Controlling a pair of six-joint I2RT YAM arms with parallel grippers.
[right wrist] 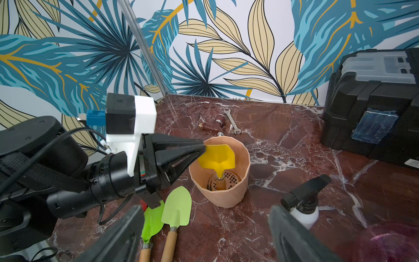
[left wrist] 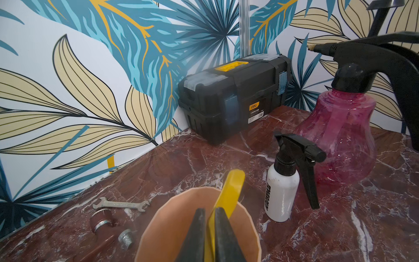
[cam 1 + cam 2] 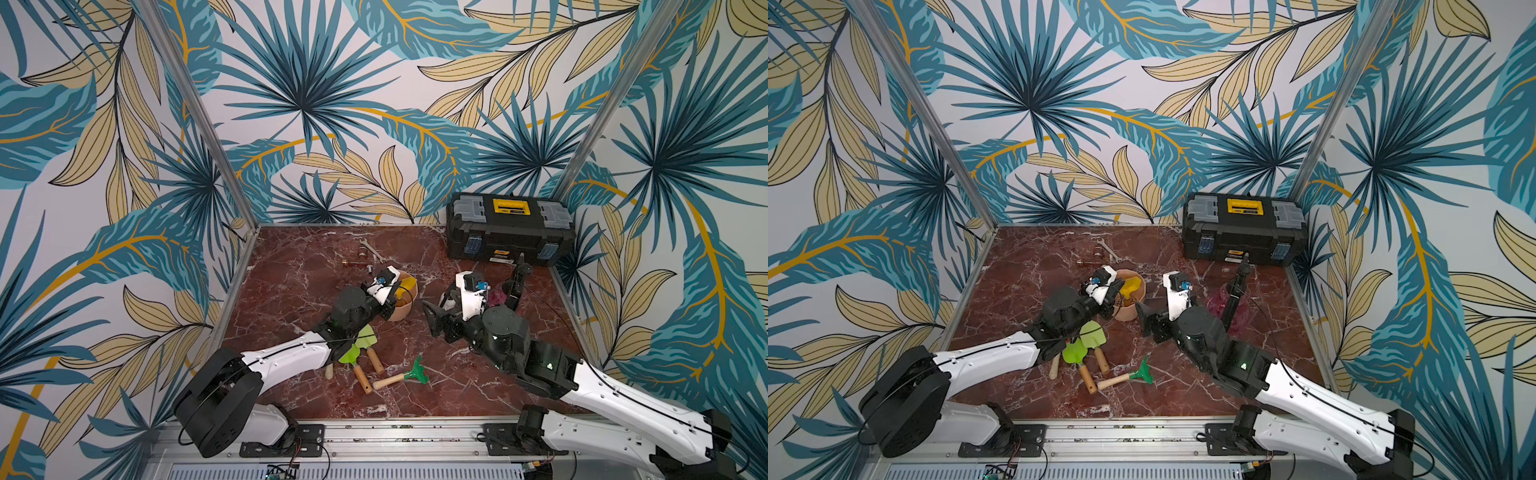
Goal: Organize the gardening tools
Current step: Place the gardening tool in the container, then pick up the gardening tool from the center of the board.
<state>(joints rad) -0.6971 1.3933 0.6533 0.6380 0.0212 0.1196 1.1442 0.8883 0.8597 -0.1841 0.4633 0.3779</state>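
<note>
Right wrist view: the left jaws are closed on the top edge of the yellow spade's (image 1: 217, 156) blade; the spade stands handle-down in the pot (image 1: 226, 195), mid-table (image 3: 291, 270); two green spades (image 1: 176, 208) lie side by side near the pot, partly under the left arm, with the rake (image 3: 415, 370) close by; the right jaws gape wide, holding nothing, next to the white bottle (image 2: 281, 192); the pink sprayer (image 2: 340, 136) stands just beside the bottle; the toolbox (image 3: 509, 228) sits in the far right corner.
</note>
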